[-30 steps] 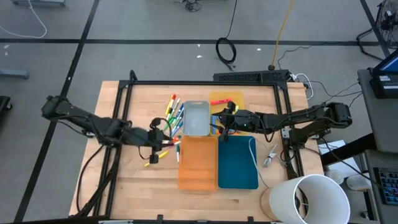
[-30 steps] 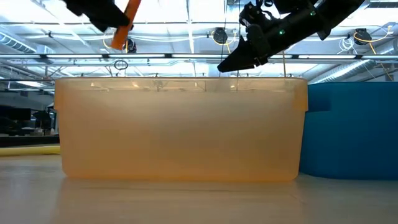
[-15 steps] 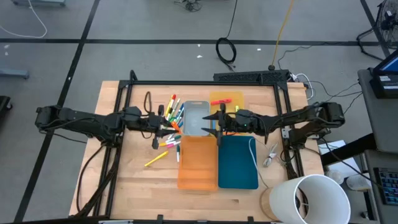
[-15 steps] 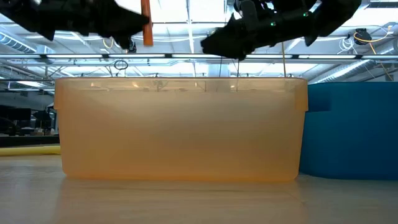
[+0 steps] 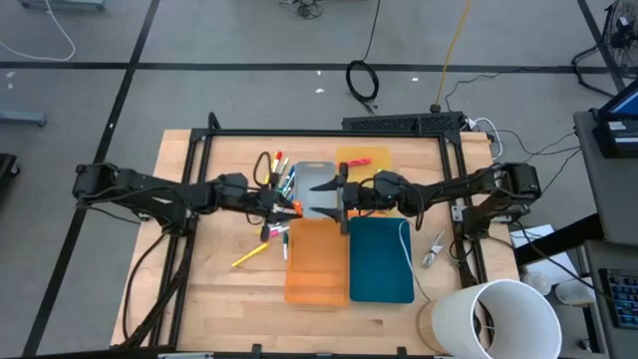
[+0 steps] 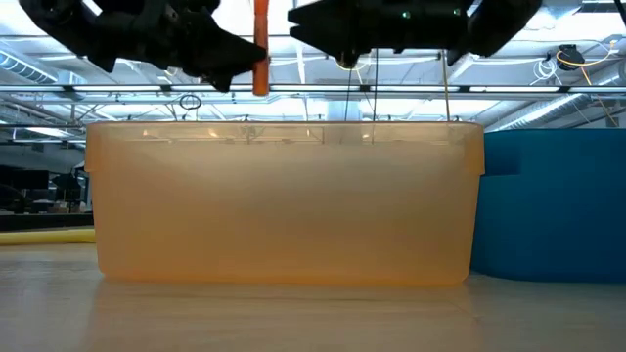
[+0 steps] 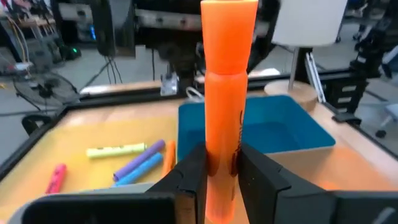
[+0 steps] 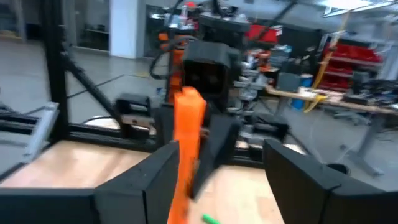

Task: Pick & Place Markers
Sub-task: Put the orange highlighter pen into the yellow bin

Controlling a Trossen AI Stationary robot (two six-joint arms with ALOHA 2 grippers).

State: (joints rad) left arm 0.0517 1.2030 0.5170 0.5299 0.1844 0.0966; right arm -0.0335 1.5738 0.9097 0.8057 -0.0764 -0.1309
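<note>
The left gripper is clamped on an orange marker, a thick, smooth stick with a wider cap end, held upright above the table beside the clear tray. The right gripper faces it over that tray, its jaws spread wide with nothing between them. Other markers in mixed colours lie on the table left of the tray; a yellow marker lies apart, near the orange tray
</note>
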